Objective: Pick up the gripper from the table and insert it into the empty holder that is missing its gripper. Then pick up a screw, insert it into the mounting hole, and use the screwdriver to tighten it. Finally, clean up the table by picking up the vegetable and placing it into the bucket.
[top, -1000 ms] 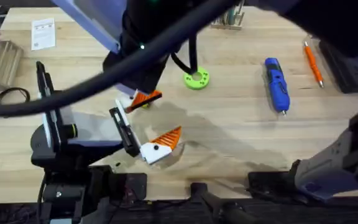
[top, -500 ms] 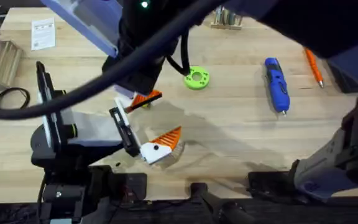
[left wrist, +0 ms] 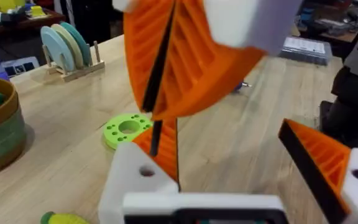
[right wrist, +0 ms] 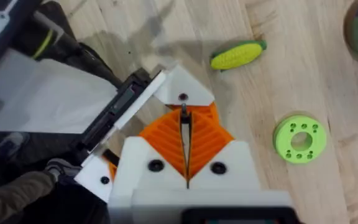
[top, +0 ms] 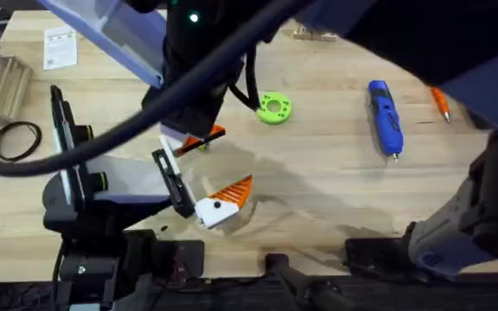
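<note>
Right end effector (right wrist: 185, 127): your pads pinch the gripper (left wrist: 165, 140) just above the holder (left wrist: 135, 177).
Left end effector (left wrist: 219, 152): wide open, empty.
Holder: a tilted entry may jam.
Gripper: a slack pinch could drop it onto the surface (left wrist: 241, 124).

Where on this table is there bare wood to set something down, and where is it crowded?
Bare wood lies between the green disc and the screwdriver, and runs toward the near edge right of the orange-tipped holder. Another bare strip sits below the paper card, above the black cable loop. It is crowded left of centre, where the right pincer meets the left arm.
</note>
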You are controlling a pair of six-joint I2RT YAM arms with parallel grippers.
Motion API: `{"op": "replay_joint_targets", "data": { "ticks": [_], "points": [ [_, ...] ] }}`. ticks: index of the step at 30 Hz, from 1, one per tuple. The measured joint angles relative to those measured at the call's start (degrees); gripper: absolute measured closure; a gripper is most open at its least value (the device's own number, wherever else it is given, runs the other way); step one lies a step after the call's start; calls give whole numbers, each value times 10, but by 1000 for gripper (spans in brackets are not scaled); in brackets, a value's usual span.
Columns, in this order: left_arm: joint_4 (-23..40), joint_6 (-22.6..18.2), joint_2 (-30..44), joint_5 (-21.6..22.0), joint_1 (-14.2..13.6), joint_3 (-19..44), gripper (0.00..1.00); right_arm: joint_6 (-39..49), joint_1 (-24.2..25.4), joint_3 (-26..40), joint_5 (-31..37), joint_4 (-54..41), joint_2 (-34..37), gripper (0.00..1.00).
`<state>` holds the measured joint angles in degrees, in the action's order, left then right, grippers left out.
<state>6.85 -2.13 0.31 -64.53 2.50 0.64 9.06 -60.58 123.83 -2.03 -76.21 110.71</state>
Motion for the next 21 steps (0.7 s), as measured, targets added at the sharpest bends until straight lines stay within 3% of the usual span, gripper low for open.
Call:
{"op": "replay_joint_targets", "data": {
  "ticks": [21],
  "points": [
    [0, 0, 0, 0, 0, 0, 16, 0, 0, 0, 0, 8, 12, 995]
  ]
}}
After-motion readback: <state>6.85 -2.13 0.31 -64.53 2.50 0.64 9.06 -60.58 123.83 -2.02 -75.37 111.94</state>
